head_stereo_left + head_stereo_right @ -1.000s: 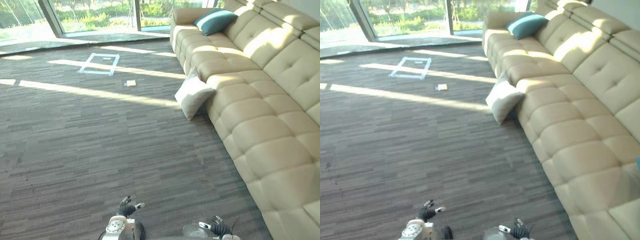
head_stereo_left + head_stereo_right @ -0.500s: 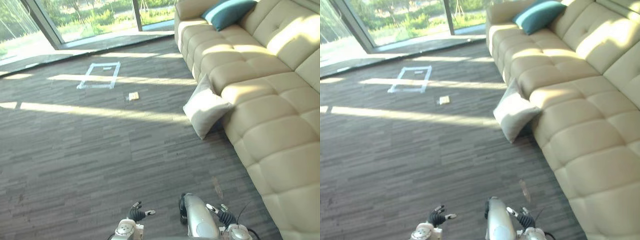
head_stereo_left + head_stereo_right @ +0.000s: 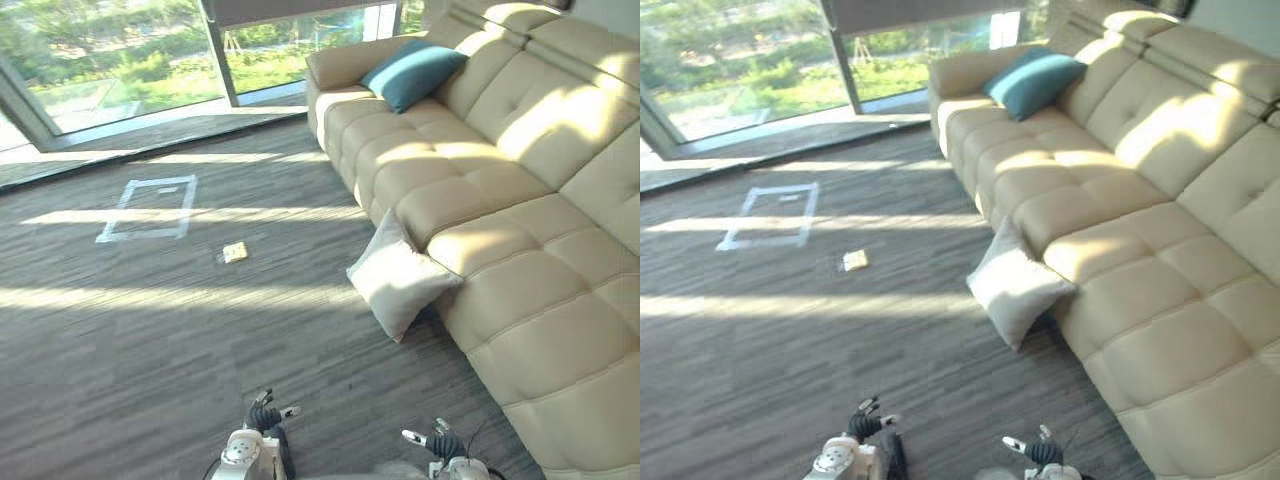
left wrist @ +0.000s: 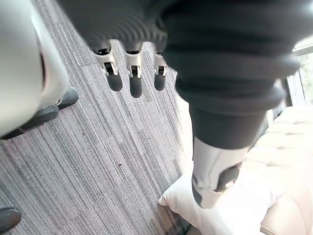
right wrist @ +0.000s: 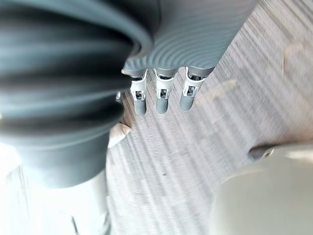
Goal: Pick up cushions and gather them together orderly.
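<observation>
Two cushions wait to be gathered: a pale cushion stands on the carpet, leaning against the front of the beige sofa, and a teal cushion lies on the seat at the sofa's far end. The step in hand looks like the approach to the pale one, best done by closing in squarely and then taking it from both sides so the soft body does not sag. The left hand and right hand hang low, well apart from both cushions, fingers loosely extended and holding nothing.
</observation>
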